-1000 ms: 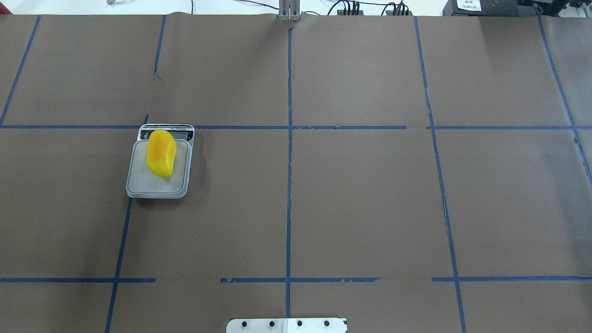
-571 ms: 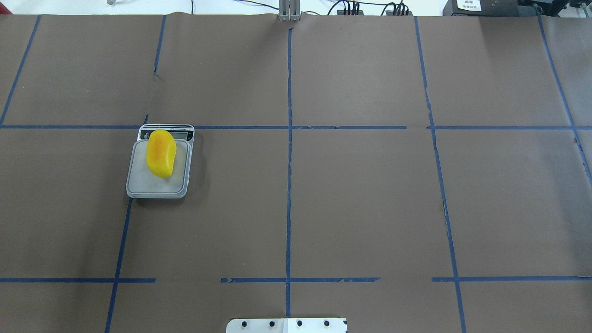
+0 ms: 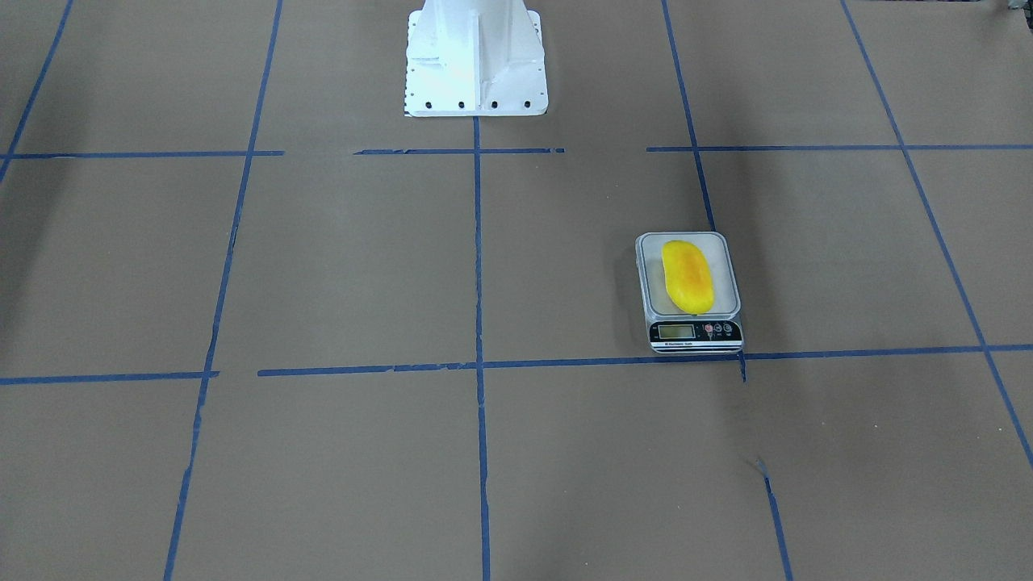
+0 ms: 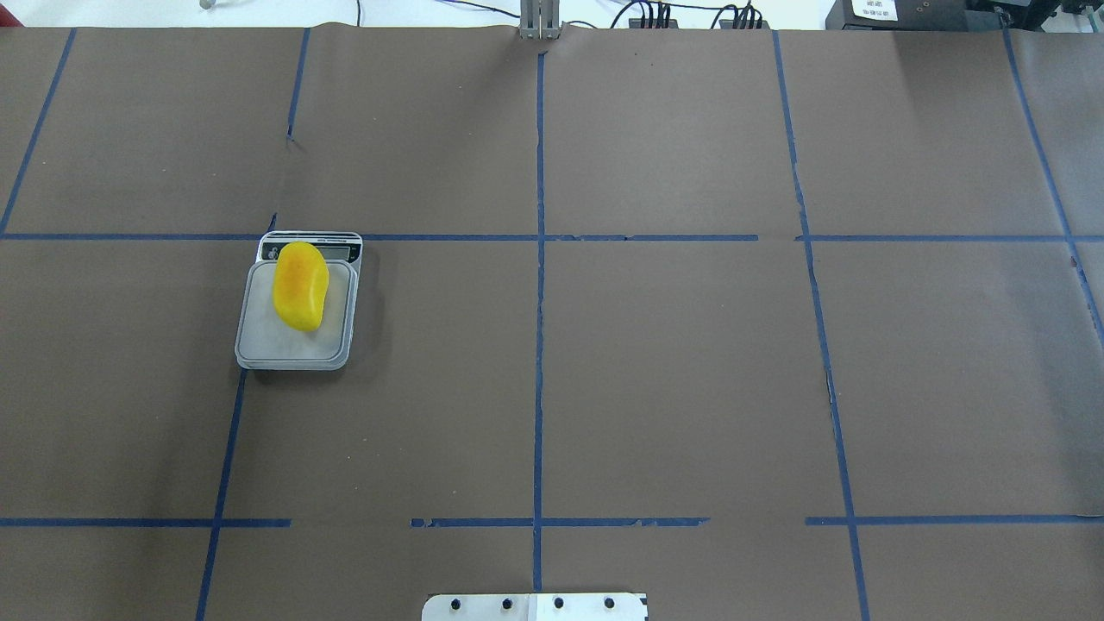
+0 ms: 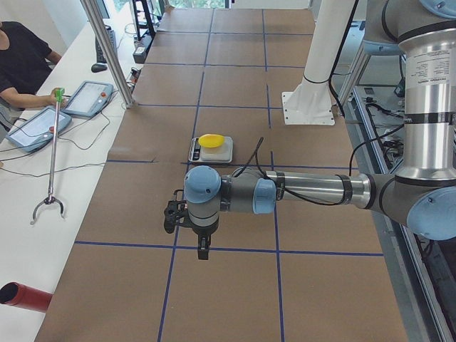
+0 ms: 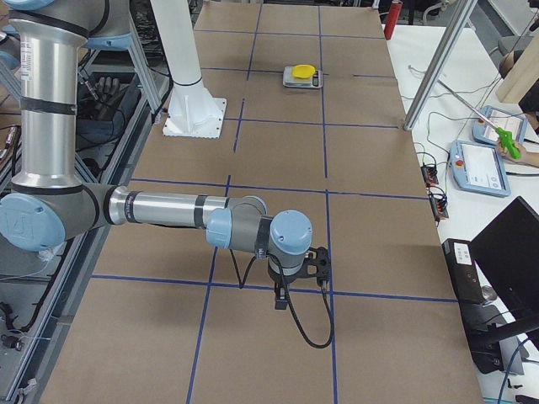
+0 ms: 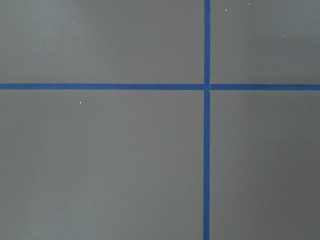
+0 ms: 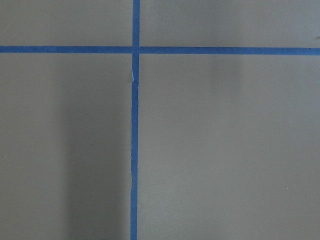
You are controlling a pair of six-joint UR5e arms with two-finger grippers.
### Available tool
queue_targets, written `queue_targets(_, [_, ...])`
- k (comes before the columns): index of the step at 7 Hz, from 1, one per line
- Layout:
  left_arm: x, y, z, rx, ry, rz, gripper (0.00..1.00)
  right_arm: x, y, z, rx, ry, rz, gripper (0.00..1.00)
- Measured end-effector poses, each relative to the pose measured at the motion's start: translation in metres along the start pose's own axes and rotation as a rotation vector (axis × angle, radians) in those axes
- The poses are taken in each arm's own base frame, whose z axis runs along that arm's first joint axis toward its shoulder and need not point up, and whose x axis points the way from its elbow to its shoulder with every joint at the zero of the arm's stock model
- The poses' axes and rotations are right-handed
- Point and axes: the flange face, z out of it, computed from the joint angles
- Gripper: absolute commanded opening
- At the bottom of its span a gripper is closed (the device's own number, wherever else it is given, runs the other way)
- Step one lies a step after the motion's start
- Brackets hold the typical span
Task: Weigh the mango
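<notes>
The yellow mango [image 4: 299,286] lies on the platform of a small digital scale [image 4: 285,348] on the table's left half. It also shows in the front-facing view [image 3: 688,277] on the scale [image 3: 724,248], and in the side views [image 5: 211,140] [image 6: 302,70]. My left gripper [image 5: 203,251] hangs over bare table, away from the scale, and shows only in the left side view. My right gripper [image 6: 280,301] shows only in the right side view, far from the scale. I cannot tell whether either is open or shut. Both wrist views show only brown paper and blue tape.
The white robot base [image 3: 476,56] stands at the table's robot-side edge. An operator [image 5: 21,64] sits at the far side with tablets [image 5: 85,98] and a grabber stick [image 5: 51,153]. A metal post [image 5: 107,50] stands at that edge.
</notes>
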Motion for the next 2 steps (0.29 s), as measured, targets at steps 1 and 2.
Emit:
queue_targets(1, [0.0001,0.0000,0.0002,0.000,0.003,0.000,1.00,0.0000,0.0000,0.0000,0.000,0.000,0.000,1.00])
queue_targets(2, [0.0000,0.0000,0.0004,0.000,0.004,-0.001,1.00,0.0000,0.0000,0.0000,0.000,0.000,0.000,1.00])
